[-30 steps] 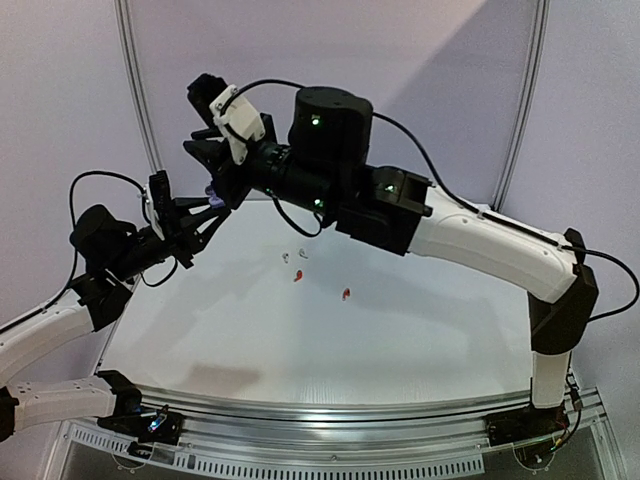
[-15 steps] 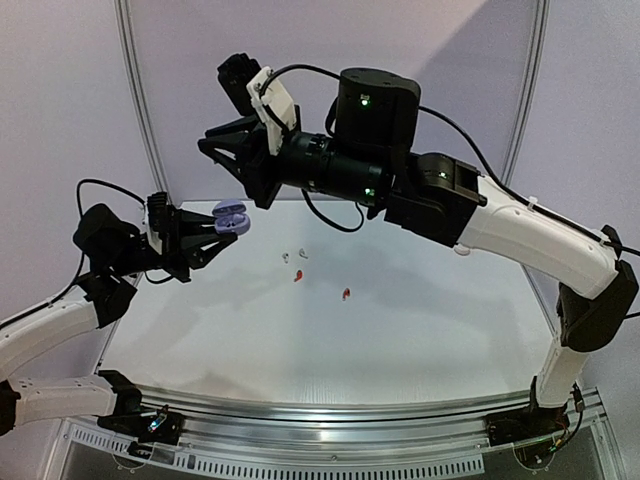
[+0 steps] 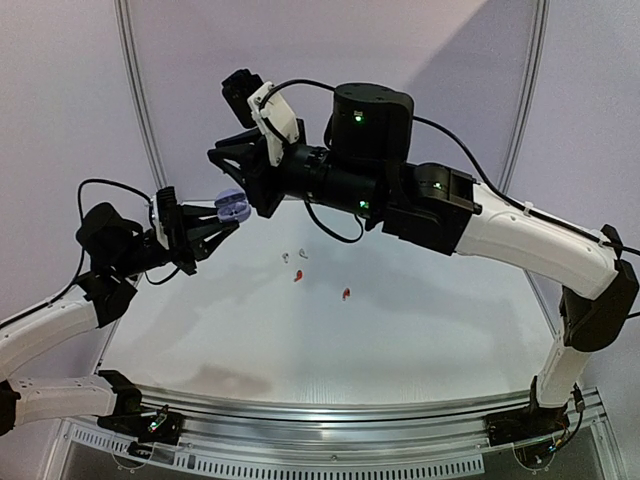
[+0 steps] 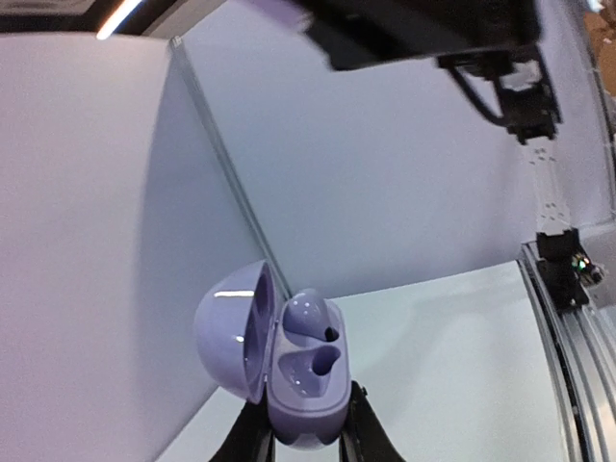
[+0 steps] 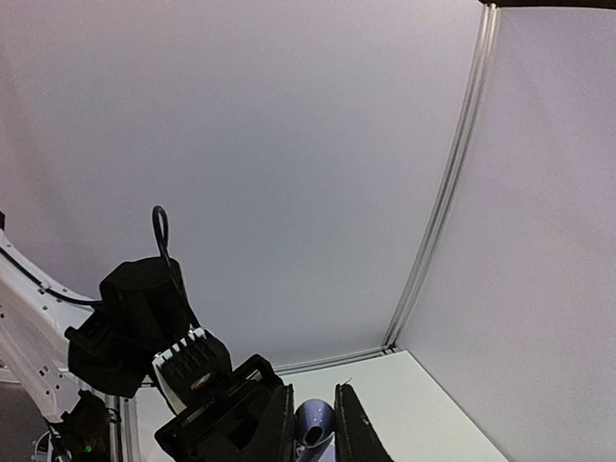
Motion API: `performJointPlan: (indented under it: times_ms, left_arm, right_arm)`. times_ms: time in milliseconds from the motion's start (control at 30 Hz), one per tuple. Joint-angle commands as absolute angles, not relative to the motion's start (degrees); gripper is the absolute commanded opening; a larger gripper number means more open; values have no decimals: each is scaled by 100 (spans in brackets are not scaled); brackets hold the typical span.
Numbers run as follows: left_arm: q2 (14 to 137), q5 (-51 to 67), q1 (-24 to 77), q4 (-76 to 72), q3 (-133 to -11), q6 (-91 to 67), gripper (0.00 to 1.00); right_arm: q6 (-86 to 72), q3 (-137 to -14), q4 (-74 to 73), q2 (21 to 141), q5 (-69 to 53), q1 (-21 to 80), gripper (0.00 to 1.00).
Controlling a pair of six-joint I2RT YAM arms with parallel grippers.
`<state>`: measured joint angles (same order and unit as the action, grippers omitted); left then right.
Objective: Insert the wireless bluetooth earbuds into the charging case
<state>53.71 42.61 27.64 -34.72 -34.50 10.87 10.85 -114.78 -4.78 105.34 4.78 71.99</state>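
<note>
We see the right tool [image 5: 313,395] clenched, as far as we can judge, on a small lilac earbud [image 5: 313,422], though the view is dim. It hangs just above the left tool [image 4: 306,445], which grasps the case [image 4: 308,397] by its lower body. The case is held high off the bench [image 3: 400,340], with the lid [image 4: 231,327] swung open towards the other arm. We judge this is so the sockets face the incoming earbud and the case cannot slide.

We count 1 case. It holds 1 seated earbud [image 4: 306,316] in the upper socket, and the lower socket [image 4: 313,364] looks empty.

On the bench, well apart from both tools, lie 2 white earbuds [image 3: 287,257] [image 3: 303,253] and 2 red earbuds [image 3: 298,277] [image 3: 346,293]. That makes 6 earbuds by our count.
</note>
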Motion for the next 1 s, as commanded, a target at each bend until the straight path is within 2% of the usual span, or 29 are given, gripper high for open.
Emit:
performJointPlan:
  times_ms: [0, 167, 333, 467, 633, 967]
  left_arm:
    - [5292, 2552, 2826, -2896, -3601, 43, 0]
    - [5321, 1215, 3028, -2813, -3642, -163, 0]
    - [5456, 523, 3299, -2881, -3678, -244, 0]
    - [5525, 435, 3322, -2848, -3700, -325, 0]
    - [5494, 453, 3343, -2865, -3659, -327, 0]
    - [5400, 360, 3445, -2706, -3614, -267, 0]
  right_arm:
    - [696, -11605, -405, 10466, 1622, 7218, 0]
    - [866, -12425, -769, 11184, 3071, 7435, 0]
    - [1128, -12730, -75, 11846, 4077, 7519, 0]
    - [1177, -12806, 283, 12128, 4033, 7524, 0]
    - [1045, -13039, 11, 12392, 3299, 7520, 0]
    - [613, -13059, 33, 12493, 3186, 7377, 0]
